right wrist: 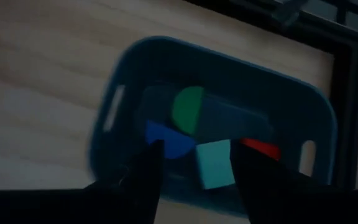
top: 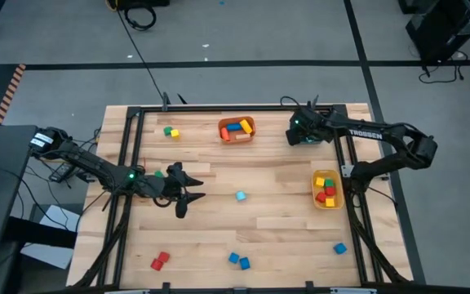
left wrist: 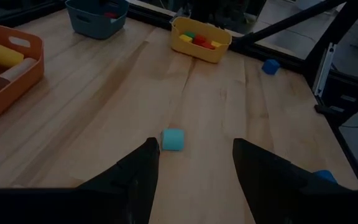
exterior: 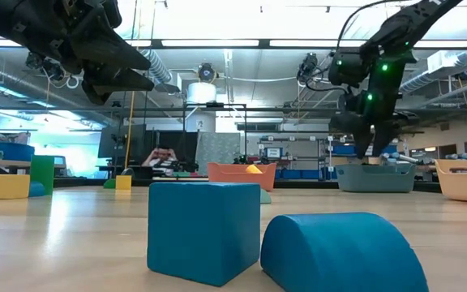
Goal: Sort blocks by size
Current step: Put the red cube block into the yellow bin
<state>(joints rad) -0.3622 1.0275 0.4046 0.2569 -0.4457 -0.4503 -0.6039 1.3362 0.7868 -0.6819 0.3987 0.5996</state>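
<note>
Light-blue block lies alone at mid-table, directly ahead of the left gripper, whose fingers are spread and empty. Right gripper, also spread and empty, hangs over the teal bin, well apart; left arm is nearer.

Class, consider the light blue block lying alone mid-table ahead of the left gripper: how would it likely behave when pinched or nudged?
The light blue block looks like a half-cylinder lying flat side down, so it should probably slide, not roll. It seems rigid and small, likely light. The open left gripper appears wide enough to straddle it.
</note>
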